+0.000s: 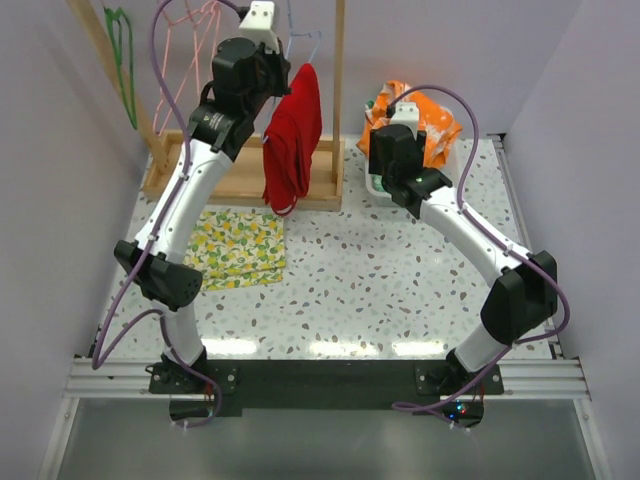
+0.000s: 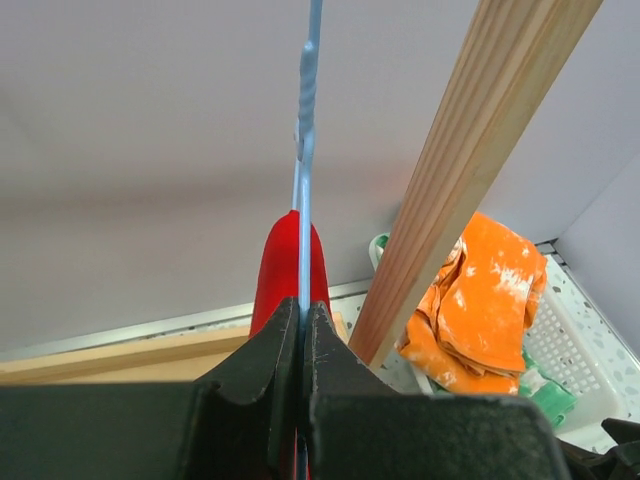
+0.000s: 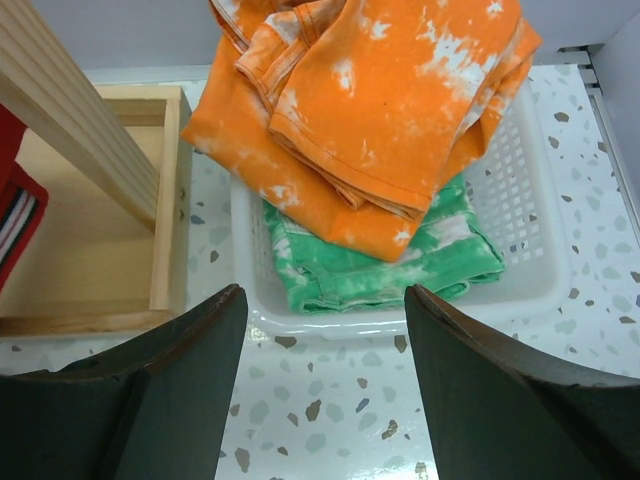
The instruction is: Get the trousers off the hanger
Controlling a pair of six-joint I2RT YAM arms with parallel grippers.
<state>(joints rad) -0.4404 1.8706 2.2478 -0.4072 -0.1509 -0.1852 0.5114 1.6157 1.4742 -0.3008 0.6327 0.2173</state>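
Red trousers (image 1: 293,140) hang on the blue hanger (image 2: 305,150) at the far rack, just left of its wooden post (image 2: 450,200). Left gripper (image 2: 302,315) is pinched tight on the hanger. Right gripper (image 3: 325,300) gapes wide and holds nothing, just near of the white basket (image 3: 540,290), where orange trousers (image 3: 390,100) lie over green trousers (image 3: 400,265). The hanger's top runs out of the left wrist view.

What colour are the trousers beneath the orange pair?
The green trousers, white-mottled; right wrist view.

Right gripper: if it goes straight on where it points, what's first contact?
Likely the orange trousers heaped over the white basket; the open right gripper is aimed there, depth unclear.
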